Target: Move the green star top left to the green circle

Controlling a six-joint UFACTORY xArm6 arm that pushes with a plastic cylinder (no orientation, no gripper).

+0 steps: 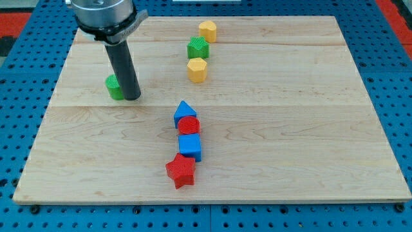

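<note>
Green is the colour of both task pieces, and they sit well apart. The green star (pixel 198 47) lies near the view's top, wedged between 2 yellow blocks: one (pixel 207 30) above and one (pixel 197 69) below. The green circle (pixel 114 87) rests toward the view's left, partly hidden by my rod, whose tip (pixel 131 98) stands just beside it on its right. There is no pincer here, only the rod, so nothing is pinched. Judging by this layout, the push looks not yet begun: my tip must reach the star, then drive it left until it sits up-left of the circle.
</note>
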